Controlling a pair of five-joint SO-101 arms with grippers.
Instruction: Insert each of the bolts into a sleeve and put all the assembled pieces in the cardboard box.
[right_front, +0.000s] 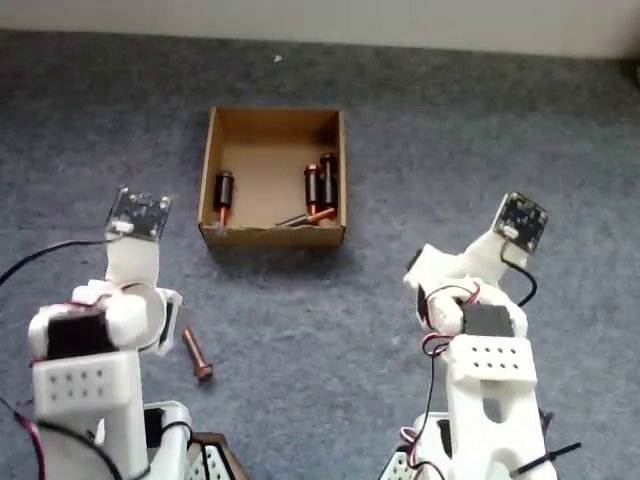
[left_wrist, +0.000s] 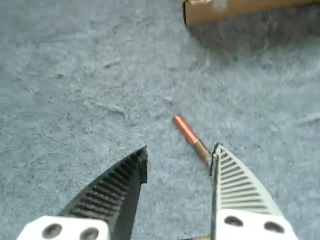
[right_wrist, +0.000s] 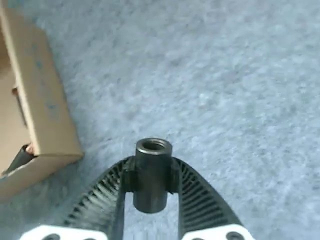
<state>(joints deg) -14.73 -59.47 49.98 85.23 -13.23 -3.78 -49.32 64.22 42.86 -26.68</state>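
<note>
Left gripper (left_wrist: 181, 150) gapes wide over the bolt (left_wrist: 191, 139), near-left of the box (right_front: 272, 237); bolt lies off-centre at one fingertip, so closing may flick it away; right gripper (right_wrist: 151, 165) clamps the sleeve (right_wrist: 152, 175) upright, which might tilt on insertion.

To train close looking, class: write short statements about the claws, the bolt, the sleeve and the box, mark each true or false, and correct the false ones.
1. The right claw grips a sleeve, open end up. True.
2. The left claw is shut on the bolt. False: it is open, and the bolt lies on the carpet beside one finger.
3. The box is empty. False: it holds several assembled pieces.
4. The bolt lies outside the box. True.
</note>
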